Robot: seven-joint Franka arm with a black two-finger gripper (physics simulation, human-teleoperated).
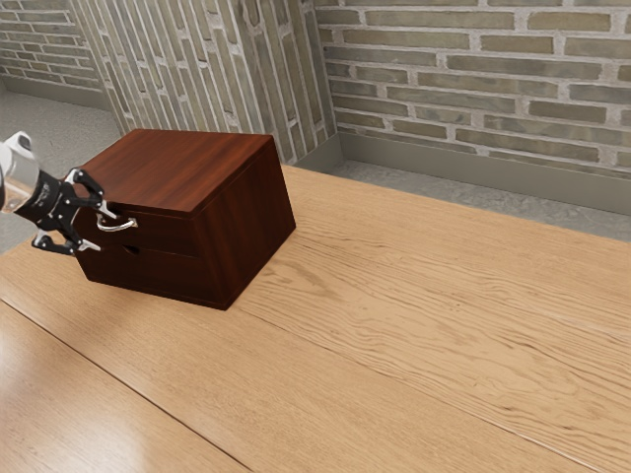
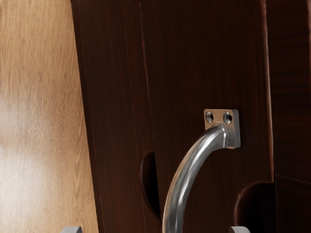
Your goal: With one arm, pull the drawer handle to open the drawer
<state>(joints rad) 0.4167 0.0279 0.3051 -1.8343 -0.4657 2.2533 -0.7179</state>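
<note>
- The dark wooden cabinet (image 1: 197,182) sits on the counter (image 1: 414,325), toward the exterior view's left.
- The upper drawer (image 1: 163,235) faces the arm, and its curved metal handle (image 1: 118,224) sticks out from the front.
- The gripper (image 1: 97,228) is right at the handle, fingers spread wide, one above it and one below. It isn't clamping anything.
- On the wrist view the handle (image 2: 189,170) arcs down from its two-screw mounting plate (image 2: 222,121), passing between the grey fingertips (image 2: 71,229).
</note>
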